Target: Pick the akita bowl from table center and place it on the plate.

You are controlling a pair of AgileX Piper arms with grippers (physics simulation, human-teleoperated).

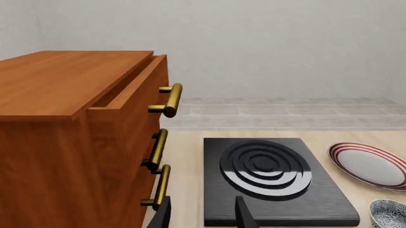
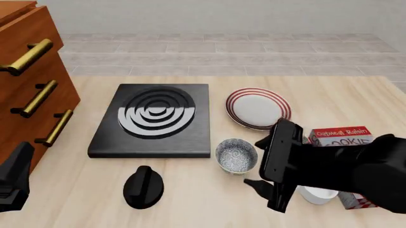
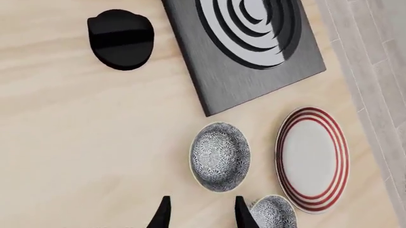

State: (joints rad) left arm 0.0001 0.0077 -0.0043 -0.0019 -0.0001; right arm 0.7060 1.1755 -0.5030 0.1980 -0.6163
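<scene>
Approach step: right gripper (image 3: 199, 213) open and empty, bowl (image 3: 220, 156) just ahead of its fingertips, plate (image 3: 312, 159) beyond; next descend over rim, close.

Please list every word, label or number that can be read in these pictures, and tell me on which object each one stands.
"Oatmeal Raisin": on the top face of the red and white box at the table's right side, front view.
"COOKIE": larger letters below it on the same box; the word's end is cut off by the right arm, so further letters cannot be told.
No other text is visible: the stove slab, the plate, the bowls and the drawer cabinet carry none.
</scene>
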